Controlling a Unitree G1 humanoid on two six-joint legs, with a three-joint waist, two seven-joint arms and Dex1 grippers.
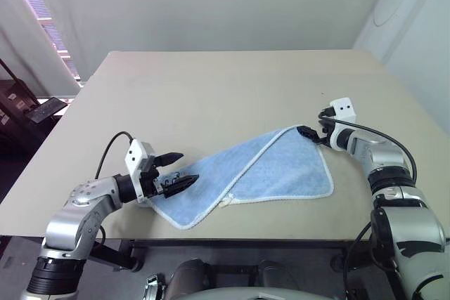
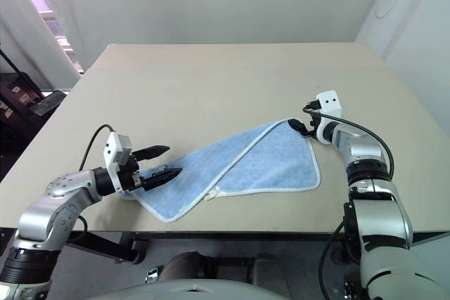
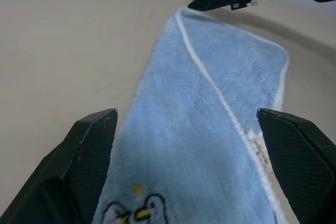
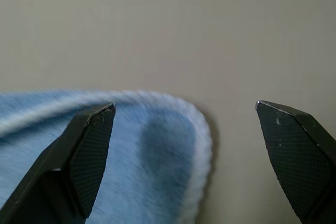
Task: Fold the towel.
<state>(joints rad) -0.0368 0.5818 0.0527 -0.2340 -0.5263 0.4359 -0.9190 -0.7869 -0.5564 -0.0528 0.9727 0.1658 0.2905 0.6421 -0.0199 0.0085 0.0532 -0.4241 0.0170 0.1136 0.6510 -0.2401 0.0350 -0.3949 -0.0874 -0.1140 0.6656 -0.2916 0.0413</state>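
The light-blue towel (image 1: pixel 260 173) with white edging lies on the beige table (image 1: pixel 211 82), folded over unevenly so one layer runs diagonally across the other. A dark embroidered mark (image 3: pixel 134 213) sits near its near-left corner, and a small white tag (image 1: pixel 226 202) pokes out at the front edge. My left gripper (image 1: pixel 188 166) is open, hovering just over that near-left corner with towel (image 3: pixel 210 119) showing between its fingers. My right gripper (image 1: pixel 304 131) is open at the far right corner (image 4: pixel 157 150), one finger over the cloth and the other over bare table.
The table's front edge runs just below the towel, and its left edge is close to my left arm. Dark furniture (image 1: pixel 28 110) stands on the floor beyond the left edge. Bare tabletop stretches behind the towel to the wall.
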